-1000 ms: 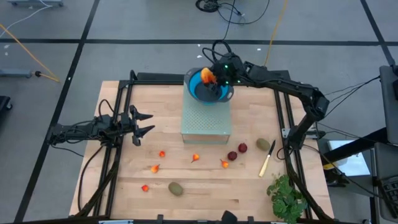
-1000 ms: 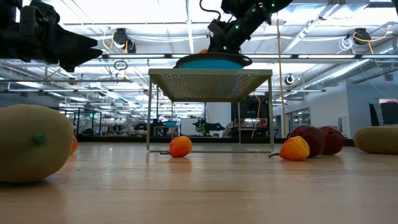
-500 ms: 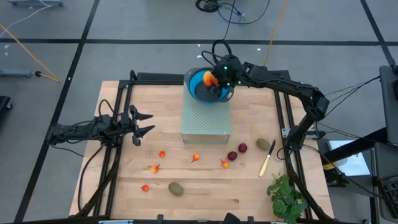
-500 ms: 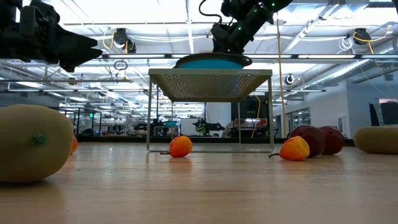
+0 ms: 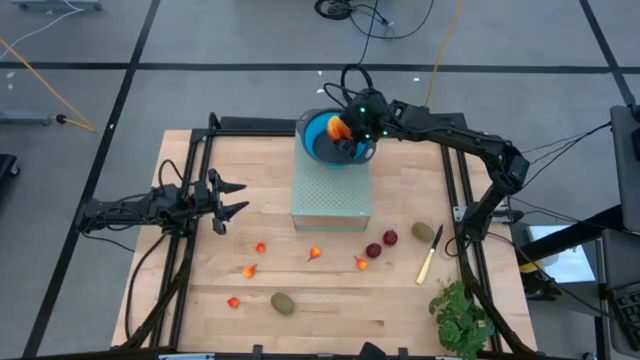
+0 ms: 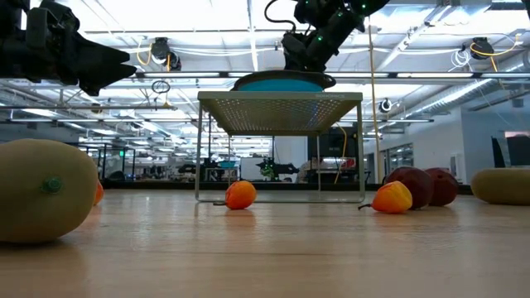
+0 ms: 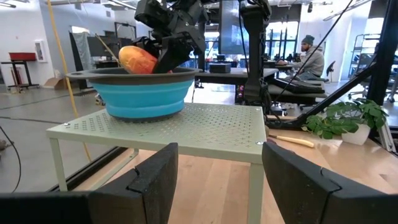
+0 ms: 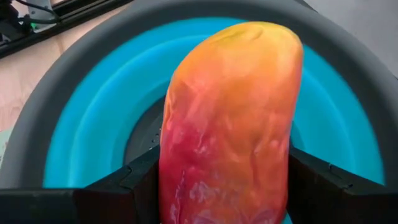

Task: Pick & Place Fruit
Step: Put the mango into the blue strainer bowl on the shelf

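Wooden table (image 5: 330, 310) as base. Left gripper (image 5: 232, 199) hovering left of perforated green stand (image 5: 331, 195), fingers spread, holding nothing. Small fruits (image 5: 313, 253) scattered on the wood in front of stand. Right gripper (image 5: 345, 130) above blue bowl (image 5: 318, 140) atop stand, clamped on orange-red oblong fruit (image 8: 227, 124).

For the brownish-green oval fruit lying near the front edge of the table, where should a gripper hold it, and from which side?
Grip the brownish-green oval fruit across its narrow middle, coming straight down from above. It lies flat on its side on the table, with free space around it; the nearest small orange piece sits well apart. Closing across the short axis probably stops the rounded ends slipping out.
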Controlling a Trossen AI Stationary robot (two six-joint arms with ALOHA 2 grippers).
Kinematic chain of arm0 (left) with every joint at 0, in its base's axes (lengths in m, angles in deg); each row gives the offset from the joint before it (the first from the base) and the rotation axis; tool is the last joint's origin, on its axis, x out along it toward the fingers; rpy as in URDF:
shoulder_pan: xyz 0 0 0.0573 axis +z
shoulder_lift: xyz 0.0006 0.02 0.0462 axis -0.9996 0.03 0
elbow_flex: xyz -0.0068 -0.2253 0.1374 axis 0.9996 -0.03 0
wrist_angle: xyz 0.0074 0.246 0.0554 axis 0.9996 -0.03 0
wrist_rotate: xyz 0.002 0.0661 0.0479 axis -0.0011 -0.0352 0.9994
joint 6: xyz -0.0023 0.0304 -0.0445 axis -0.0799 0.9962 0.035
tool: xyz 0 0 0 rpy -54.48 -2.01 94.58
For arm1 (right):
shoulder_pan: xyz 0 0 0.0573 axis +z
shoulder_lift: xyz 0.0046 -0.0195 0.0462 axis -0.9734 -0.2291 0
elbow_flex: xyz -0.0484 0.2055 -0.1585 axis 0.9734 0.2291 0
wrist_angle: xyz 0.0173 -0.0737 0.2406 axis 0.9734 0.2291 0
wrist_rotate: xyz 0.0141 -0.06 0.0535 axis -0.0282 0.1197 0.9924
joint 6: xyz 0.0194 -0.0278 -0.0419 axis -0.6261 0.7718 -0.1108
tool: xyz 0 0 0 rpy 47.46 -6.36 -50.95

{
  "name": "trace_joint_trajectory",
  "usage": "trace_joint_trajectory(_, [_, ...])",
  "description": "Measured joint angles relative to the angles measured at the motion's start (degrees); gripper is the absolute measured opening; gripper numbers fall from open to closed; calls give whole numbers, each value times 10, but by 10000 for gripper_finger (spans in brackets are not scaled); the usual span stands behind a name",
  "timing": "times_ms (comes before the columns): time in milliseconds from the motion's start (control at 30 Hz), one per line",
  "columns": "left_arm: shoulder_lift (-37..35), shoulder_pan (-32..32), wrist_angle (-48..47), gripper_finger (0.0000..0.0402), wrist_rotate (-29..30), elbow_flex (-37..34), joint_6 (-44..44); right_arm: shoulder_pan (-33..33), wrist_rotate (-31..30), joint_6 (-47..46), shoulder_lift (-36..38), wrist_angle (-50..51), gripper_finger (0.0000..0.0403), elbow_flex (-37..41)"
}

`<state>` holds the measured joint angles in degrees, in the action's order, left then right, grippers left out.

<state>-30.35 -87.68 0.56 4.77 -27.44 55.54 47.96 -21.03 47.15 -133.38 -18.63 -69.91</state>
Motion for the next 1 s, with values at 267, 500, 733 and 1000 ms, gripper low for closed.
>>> trace_joint_trajectory(267, [0, 0, 0, 234, 0, 0, 0, 0, 0, 26, 0, 3, 247, 0])
trace_joint_trajectory(500, [0, 0, 0, 234, 0, 0, 0, 0, 0, 32, 0, 6, 247, 0])
trace_joint_trajectory(733, [0, 0, 0, 234, 0, 0, 0, 0, 0, 46, 0, 6, 247, 0])
trace_joint_trajectory(1000, [0, 0, 0, 234, 0, 0, 0, 0, 0, 61, 0, 6, 263, 0])
